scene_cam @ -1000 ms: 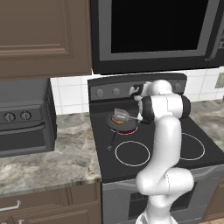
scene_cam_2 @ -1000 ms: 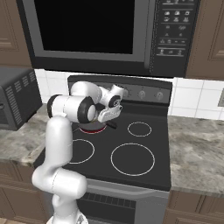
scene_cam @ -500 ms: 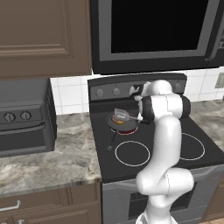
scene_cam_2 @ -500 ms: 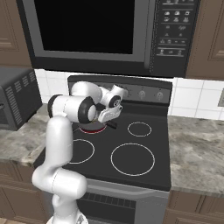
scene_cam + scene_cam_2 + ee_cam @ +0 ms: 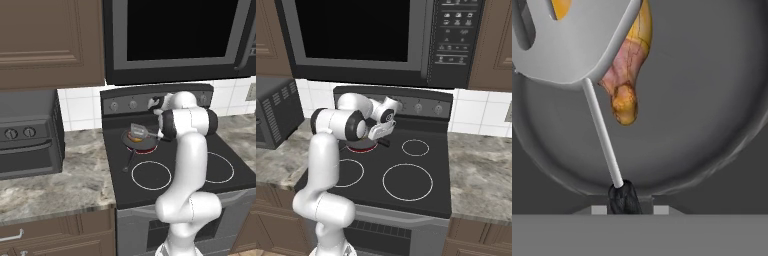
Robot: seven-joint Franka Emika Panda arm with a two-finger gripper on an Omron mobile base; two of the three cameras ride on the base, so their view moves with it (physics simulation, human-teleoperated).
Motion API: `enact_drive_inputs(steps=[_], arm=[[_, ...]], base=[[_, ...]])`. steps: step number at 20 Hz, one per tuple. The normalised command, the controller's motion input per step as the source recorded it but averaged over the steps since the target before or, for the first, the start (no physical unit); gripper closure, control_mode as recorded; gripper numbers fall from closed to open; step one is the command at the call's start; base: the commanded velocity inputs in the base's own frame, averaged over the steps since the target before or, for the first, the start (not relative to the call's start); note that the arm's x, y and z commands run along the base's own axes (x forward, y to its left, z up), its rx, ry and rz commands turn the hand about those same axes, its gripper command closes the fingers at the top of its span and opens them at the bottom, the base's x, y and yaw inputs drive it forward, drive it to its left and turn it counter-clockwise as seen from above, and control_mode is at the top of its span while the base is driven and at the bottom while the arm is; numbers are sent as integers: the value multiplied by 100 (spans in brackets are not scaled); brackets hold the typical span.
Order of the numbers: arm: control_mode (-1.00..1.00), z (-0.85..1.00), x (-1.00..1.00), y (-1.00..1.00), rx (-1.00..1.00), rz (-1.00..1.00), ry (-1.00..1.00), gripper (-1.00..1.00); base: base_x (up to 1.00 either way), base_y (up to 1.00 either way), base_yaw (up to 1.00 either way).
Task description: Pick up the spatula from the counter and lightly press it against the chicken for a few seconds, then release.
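We see the two-finger gripper [image 5: 626, 207] clamped on the black handle end of the grey slotted spatula [image 5: 572, 45], whose thin white shaft runs from the handle up to the wide blade. The spatula is off the counter and held in the air over the round dark grey pan [image 5: 712, 110]. In the hand view, the blade covers the upper part of the orange and pink piece of chicken [image 5: 625, 85], which lies on the bottom of the pan. We cannot tell from this view whether the blade really touches the meat or stays just above it. In the left base view, the spatula [image 5: 138, 131] is tilted just over the chicken [image 5: 133, 136]. The pan [image 5: 145, 143] stands on the back left burner of the black glass stove [image 5: 200, 185], where a red ring glows under it. The long dark handle of the pan points toward the front left.
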Motion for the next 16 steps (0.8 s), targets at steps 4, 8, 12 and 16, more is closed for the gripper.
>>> enact_drive_inputs(steps=[4,8,12,16], arm=[[-100,0,0,0,0,4,-7,100],[-100,0,-2,0,0,6,-11,100],[-100,0,-7,0,0,6,-11,100],[-100,2,-13,0,0,6,-13,100]], base=[[0,0,0],[0,0,0],[0,0,0],[0,0,0]])
